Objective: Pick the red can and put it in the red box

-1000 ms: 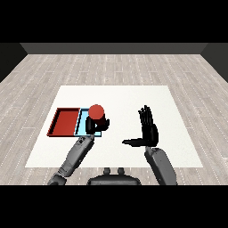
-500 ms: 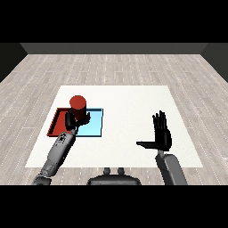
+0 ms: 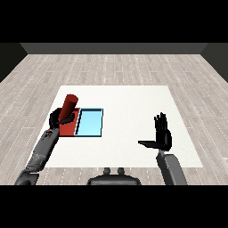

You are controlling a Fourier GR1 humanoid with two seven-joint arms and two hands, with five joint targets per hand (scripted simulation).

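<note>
Right black hand (image 3: 163, 135) raised above white table (image 3: 133, 102), fingers straight, thumb sticking out sideways, holding nothing. Left black hand (image 3: 59, 118) further over, fingers curled round red cylindrical can (image 3: 68, 107), can tilted, top leaning right, held above flat red tray (image 3: 70, 127). Light blue tray (image 3: 90, 123) sits right beside it, edges touching.
</note>
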